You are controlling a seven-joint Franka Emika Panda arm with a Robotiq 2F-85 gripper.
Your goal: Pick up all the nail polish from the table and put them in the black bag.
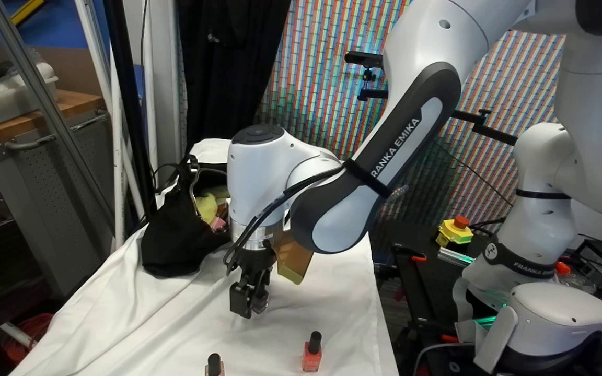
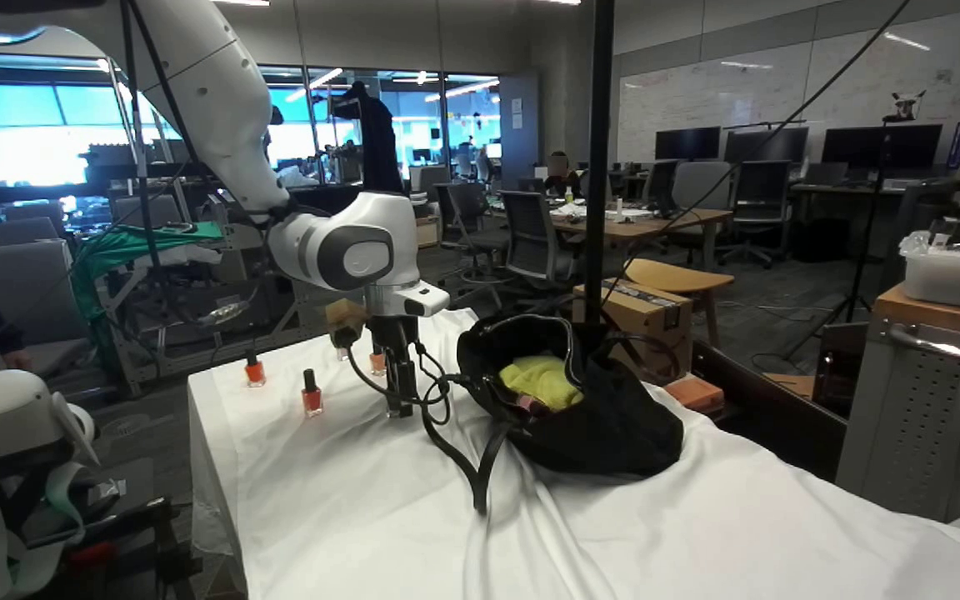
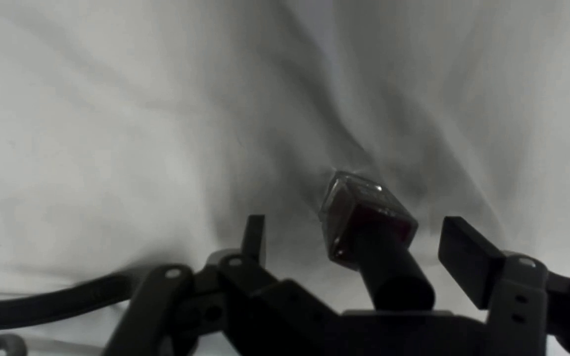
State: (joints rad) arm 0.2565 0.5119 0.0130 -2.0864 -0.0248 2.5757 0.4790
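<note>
The grasping step appears to be in hand. A dark red nail polish bottle (image 3: 369, 217), seemingly upright, is flanked by the parted jaws of the tool (image 3: 361, 249); a gap is seen on both sides, so nothing is gripped. The bottle is set on the white-draped table (image 2: 322, 500), well inside the edges. Toward the far edge, in an exterior view, a red bottle (image 2: 312, 401), an orange bottle (image 2: 377, 363) and, nearest the far left corner, an orange-red bottle (image 2: 255, 372) are left to be collected.

Next, the jaws probably need to be centred and closed, the bottle being turned askew to them; then it is to be lifted and carried to the open mouth of the black bag (image 2: 622, 425), slumped near the right edge there.

"RANKA EMIKA" can be read on the arm (image 1: 411, 125), a first letter apparently being hidden by a strap (image 1: 366, 178), and "FRANKA" on a dark band (image 1: 521, 263) lower down. Lettering on the bottles cannot be made out.
</note>
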